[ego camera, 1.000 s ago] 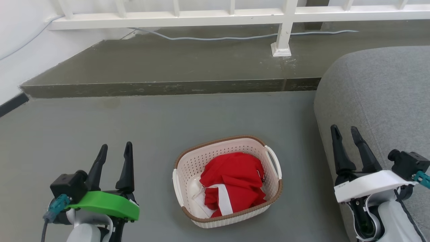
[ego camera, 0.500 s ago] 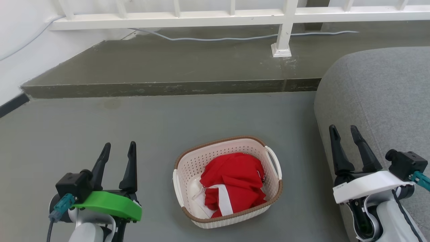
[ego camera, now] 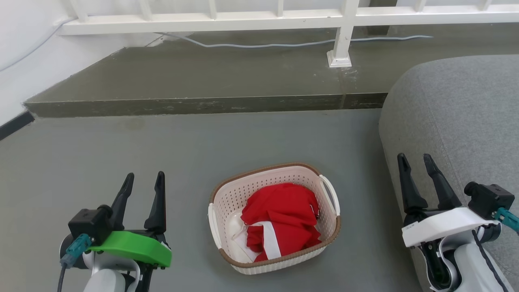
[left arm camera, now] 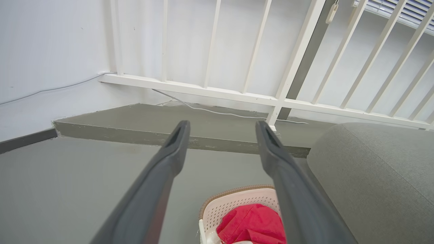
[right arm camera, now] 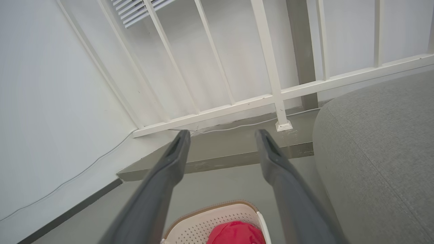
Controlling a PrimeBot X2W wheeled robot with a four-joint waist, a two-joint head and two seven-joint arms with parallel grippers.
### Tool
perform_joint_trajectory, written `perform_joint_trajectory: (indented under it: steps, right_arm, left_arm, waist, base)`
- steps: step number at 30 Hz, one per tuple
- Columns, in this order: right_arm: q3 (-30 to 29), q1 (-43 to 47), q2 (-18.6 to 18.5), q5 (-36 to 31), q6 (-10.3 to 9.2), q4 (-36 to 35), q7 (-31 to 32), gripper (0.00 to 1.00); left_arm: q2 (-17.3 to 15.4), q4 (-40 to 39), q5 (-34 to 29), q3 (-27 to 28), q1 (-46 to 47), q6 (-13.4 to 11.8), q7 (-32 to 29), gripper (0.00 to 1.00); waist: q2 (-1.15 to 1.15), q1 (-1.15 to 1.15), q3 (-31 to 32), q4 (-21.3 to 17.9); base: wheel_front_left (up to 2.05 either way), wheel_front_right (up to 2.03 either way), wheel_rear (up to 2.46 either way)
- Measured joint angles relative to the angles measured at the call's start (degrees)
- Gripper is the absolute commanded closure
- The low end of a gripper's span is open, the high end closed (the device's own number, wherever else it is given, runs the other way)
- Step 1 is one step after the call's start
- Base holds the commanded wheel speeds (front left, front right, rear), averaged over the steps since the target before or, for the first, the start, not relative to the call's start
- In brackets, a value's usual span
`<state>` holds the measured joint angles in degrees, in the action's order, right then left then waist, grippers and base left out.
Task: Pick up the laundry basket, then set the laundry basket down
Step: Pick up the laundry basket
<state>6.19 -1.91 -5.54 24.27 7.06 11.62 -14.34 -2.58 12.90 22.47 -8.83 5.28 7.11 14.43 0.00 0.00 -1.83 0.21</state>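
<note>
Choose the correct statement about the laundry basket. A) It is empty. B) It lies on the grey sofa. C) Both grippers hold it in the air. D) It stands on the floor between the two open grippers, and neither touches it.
D: the laundry basket rests on the grey floor with red cloth inside, and the left gripper and right gripper are open on either side, apart from it.

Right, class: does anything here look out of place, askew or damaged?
Nothing looks damaged. The laundry basket sits upright but turned askew to the step, red clothing bundled inside; a loose cable trails under the railing.
</note>
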Motion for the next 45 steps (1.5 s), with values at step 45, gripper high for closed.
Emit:
perform_joint_trajectory:
  steps: [45]
  right_arm:
    - [0.36,-12.22,0.88,-0.36,0.00,-5.27,-0.09,0.00]
  left_arm:
    - [0.32,12.79,2.16,-2.29,16.83,0.02,0.00,0.00]
  waist:
    - [0.00,0.00,-23.79,-3.75]
  base:
    - [0.00,0.00,0.00]
